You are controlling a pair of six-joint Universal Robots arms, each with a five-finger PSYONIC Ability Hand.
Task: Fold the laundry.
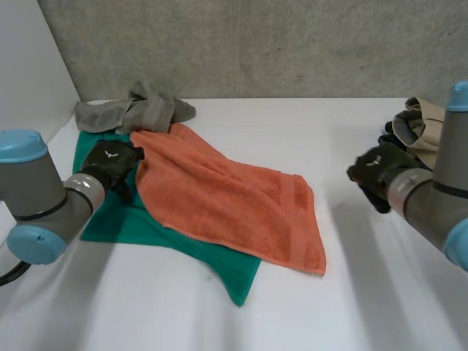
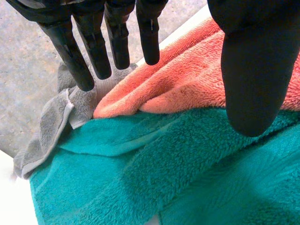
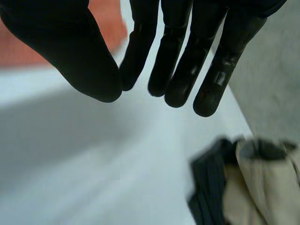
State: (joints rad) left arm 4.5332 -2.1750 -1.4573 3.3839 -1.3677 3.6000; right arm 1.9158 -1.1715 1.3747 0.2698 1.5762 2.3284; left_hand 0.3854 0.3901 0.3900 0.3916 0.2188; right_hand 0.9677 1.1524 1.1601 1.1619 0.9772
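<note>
— Nearest item?
— A green towel (image 1: 117,219), flat on the white worktop (image 1: 219,314), one corner pointing at six o'clock.
— On top of it?
— An orange towel (image 1: 227,197), laid askew across the green one, its near corner spilling onto the worktop toward five o'clock.
— The hands?
— My left hand (image 1: 113,164), nine o'clock, over the green towel just beside the orange towel's edge; fingers straight, thumb set apart, holding nothing. My right hand (image 1: 376,172), three o'clock, above bare worktop; fingers curled in toward the thumb, nearly closed, empty.
— Farthest?
— I log a grey cloth (image 1: 131,110), crumpled, eleven o'clock, touching both towels; and beige and dark clothes (image 1: 413,124), heaped at two o'clock beyond the right hand.
</note>
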